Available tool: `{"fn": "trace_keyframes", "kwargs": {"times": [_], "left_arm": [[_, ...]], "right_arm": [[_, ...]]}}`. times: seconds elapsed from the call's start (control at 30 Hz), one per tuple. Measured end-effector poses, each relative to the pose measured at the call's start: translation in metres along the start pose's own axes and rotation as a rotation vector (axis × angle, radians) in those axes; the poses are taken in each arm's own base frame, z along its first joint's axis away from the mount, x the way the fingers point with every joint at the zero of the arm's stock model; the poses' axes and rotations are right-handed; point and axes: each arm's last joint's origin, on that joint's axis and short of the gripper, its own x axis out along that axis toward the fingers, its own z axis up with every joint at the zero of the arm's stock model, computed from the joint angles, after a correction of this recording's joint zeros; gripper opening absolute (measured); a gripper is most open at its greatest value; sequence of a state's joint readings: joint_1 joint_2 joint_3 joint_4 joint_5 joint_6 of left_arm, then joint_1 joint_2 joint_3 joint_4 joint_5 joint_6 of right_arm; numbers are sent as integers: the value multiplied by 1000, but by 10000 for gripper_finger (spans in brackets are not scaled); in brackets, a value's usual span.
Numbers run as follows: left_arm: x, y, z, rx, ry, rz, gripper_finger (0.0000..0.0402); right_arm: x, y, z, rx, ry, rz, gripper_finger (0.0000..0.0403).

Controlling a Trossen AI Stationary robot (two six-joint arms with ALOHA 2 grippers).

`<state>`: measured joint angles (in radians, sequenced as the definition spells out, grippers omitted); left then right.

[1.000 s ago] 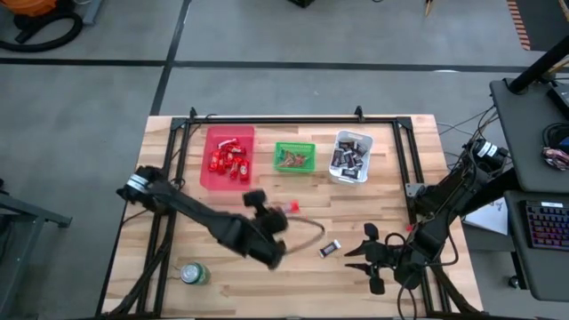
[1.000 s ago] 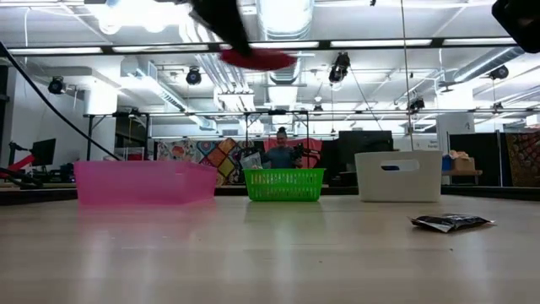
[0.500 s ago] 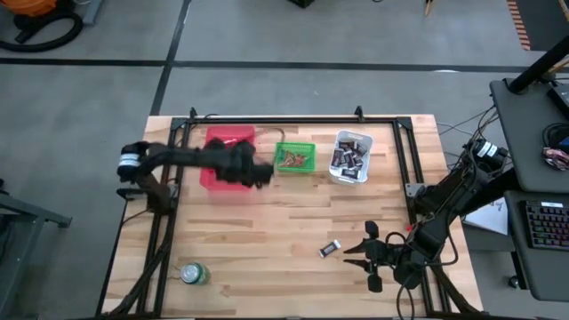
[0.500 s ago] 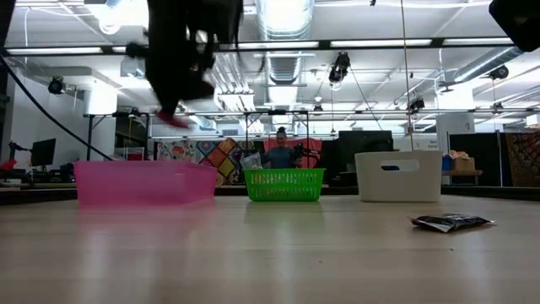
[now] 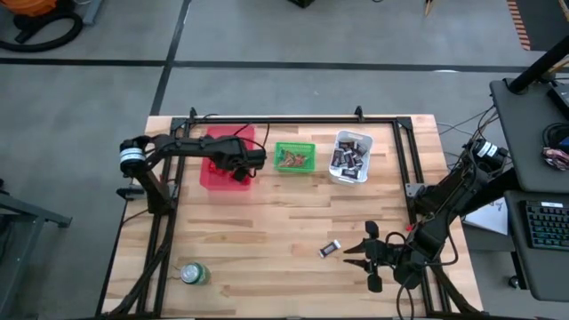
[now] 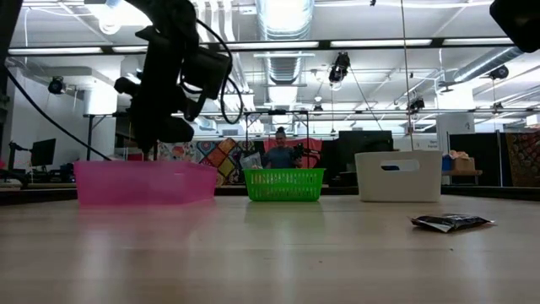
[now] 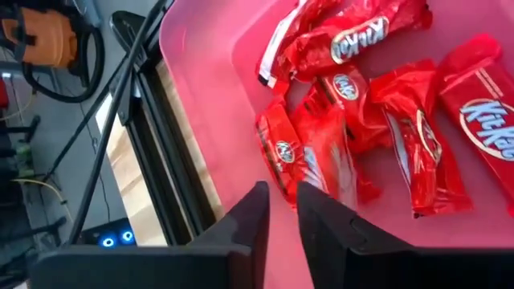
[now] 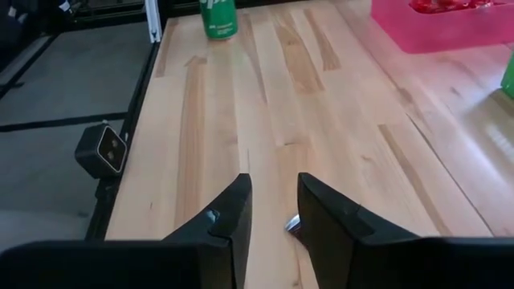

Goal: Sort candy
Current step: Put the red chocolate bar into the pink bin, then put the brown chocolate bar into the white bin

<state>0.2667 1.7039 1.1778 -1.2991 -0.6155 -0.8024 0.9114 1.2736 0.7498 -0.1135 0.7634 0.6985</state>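
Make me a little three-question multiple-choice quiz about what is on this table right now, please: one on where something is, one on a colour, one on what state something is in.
1. Where is the left gripper?
A. over the pink bin
B. over the white bin
C. beside the green can

2. What colour are the candy wrappers in the pink bin?
A. blue
B. red
C. yellow

3. What state is the stray candy near the right gripper in?
A. held in the gripper
B. dropped in the green basket
C. lying loose on the table

Answers:
1. A: the high view shows the left arm reaching over the pink bin, and its wrist view looks straight into it.
2. B: the left wrist view shows red wrappers on the pink floor.
3. C: the high view shows it on the bare wood, apart from the gripper.
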Motion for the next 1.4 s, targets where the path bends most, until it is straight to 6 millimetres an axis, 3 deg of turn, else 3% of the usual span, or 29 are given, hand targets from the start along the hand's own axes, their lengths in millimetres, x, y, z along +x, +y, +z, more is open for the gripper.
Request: {"fn": "trace_keyframes", "kwargs": {"times": [0.2,0.3,0.4,0.6,0.77,0.9,1.03,1.17,1.4], "left_arm": [[-11,-8,-5,5,-38,-19,99],[-37,-21,-13,13,-124,-76,121],[-77,-41,-25,3,-309,-180,134],[-162,-89,-85,122,-741,-522,138],[-203,-127,-147,215,-1041,-770,136],[-210,-145,-177,135,-1145,-834,136],[-200,-165,-192,87,-1153,-828,136],[-194,-175,-194,93,-1152,-804,136],[-195,-175,-194,96,-1159,-793,136]], "right_arm": [[1,-3,-3,-14,-5,-29,107],[3,-8,-10,-38,9,-44,112],[8,-15,-18,-77,29,-77,116],[35,-28,-34,-164,97,-179,130],[55,-31,-46,-232,198,-189,149],[61,-30,-47,-221,247,-152,171],[63,-30,-47,-212,268,-133,195],[66,-33,-45,-196,289,-120,210],[74,-39,-47,-197,321,-135,211]]}}
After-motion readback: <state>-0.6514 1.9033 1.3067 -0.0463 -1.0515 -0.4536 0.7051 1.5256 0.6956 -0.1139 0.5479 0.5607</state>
